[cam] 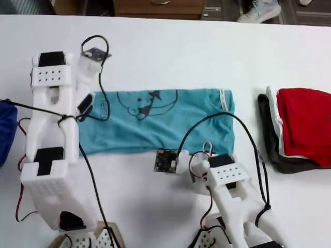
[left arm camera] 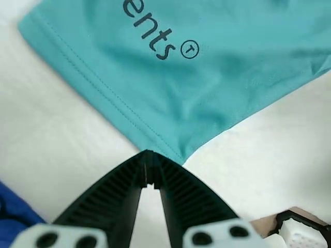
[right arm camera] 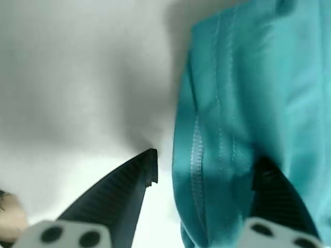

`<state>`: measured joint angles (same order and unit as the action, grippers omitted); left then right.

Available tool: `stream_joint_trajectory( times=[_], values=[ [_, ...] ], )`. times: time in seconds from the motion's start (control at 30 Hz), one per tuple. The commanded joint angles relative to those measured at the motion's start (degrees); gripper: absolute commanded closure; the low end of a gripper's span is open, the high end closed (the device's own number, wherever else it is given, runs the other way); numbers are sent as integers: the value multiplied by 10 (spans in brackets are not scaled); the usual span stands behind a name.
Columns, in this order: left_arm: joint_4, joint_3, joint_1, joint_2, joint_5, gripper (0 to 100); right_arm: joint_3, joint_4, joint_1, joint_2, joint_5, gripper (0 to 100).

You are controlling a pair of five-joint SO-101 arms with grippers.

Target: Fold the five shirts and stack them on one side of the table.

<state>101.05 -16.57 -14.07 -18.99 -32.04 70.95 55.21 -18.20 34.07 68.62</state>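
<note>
A teal shirt (cam: 155,121) lies in the middle of the white table (cam: 181,51), folded into a long strip with its print facing up. My left gripper (left arm camera: 150,173) is shut, its tips right beside a corner of the teal shirt (left arm camera: 207,77) at the strip's left end, and nothing shows between the jaws. In the high view the left gripper (cam: 85,106) hangs over that end. My right gripper (right arm camera: 207,165) is open at the strip's near edge. One finger (right arm camera: 129,186) is over bare table and the other is on the teal shirt (right arm camera: 248,103).
A stack of folded shirts sits at the table's right side, a red one (cam: 305,124) on top of a dark one (cam: 269,142). A blue shirt (cam: 6,129) lies at the left edge. Cables trail from both arms over the teal shirt.
</note>
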Motion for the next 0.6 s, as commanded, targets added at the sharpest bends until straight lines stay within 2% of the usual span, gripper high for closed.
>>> stream_joint_trajectory(
  times=[0.0,0.3,0.57],
  values=[
    [11,-22,-7,19,1,979,-26,16,7,17,-2,697],
    [10,-26,-6,16,0,979,-113,139,3,20,-2,697],
    [10,-26,-6,16,-2,979,-120,135,2,14,-3,697]
  ],
)
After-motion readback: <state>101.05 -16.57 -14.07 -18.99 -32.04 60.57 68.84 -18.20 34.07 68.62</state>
